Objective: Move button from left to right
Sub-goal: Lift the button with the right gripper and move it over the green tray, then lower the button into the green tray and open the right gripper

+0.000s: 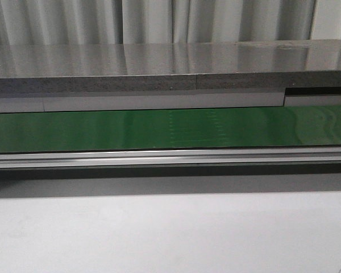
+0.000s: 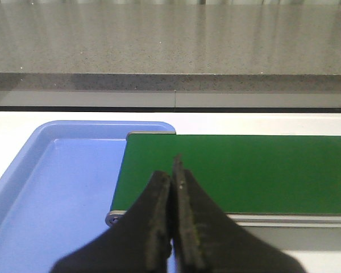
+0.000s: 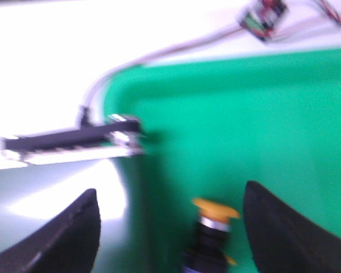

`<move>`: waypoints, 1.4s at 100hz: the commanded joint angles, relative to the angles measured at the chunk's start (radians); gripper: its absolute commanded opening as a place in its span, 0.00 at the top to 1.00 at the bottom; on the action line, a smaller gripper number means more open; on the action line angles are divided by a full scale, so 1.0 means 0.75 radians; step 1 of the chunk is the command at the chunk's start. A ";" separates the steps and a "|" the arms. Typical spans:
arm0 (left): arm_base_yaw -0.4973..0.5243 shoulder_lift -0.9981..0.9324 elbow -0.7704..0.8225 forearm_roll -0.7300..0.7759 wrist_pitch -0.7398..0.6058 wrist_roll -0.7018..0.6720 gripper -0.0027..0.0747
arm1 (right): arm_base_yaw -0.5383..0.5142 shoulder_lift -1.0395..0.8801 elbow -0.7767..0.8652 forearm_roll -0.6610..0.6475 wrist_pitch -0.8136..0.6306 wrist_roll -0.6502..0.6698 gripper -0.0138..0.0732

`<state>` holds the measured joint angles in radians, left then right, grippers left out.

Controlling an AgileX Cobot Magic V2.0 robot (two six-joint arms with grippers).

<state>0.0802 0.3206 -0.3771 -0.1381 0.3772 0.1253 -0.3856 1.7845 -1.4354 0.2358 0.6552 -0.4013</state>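
One yellow-capped, black-bodied button (image 3: 215, 230) sits between wide-open right jaws; left jaws closed, empty.

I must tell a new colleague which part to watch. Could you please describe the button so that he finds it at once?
Look in the right wrist view at the bright green tray. The button stands between the open fingers of the right hand. It alone has a yellow-orange cap on a dark body.

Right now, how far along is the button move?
Barely begun, it seems. The button stands in the green tray, between the open right pincer's fingers, untouched. The left pincer is shut and empty over the belt's end by the blue tray. Left: grip and move the button.
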 commanded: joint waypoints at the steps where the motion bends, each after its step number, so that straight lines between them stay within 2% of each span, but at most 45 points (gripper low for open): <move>1: -0.008 0.012 -0.038 -0.011 -0.101 0.001 0.99 | 0.076 -0.132 -0.039 0.062 -0.088 -0.002 0.23; 33: -0.008 0.012 -0.038 -0.011 -0.101 0.001 0.99 | 0.386 -0.328 0.028 0.088 -0.165 -0.002 0.23; 64: -0.008 0.012 -0.038 -0.011 -0.101 0.001 0.99 | 0.585 -0.636 0.411 0.138 -0.459 0.001 0.23; 102: -0.008 0.012 -0.038 -0.011 -0.101 0.001 0.99 | 0.605 -1.150 1.041 0.167 -0.723 0.001 0.23; 123: -0.008 0.012 -0.038 -0.011 -0.101 0.001 0.99 | 0.605 -1.454 1.244 0.228 -0.733 0.001 0.23; 140: -0.008 0.012 -0.038 -0.011 -0.101 0.001 0.99 | 0.603 -1.661 1.316 0.248 -0.698 0.001 0.23</move>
<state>0.0802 0.3206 -0.3771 -0.1381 0.3772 0.1253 0.0675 0.6056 -0.4428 0.4058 0.1869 -0.3999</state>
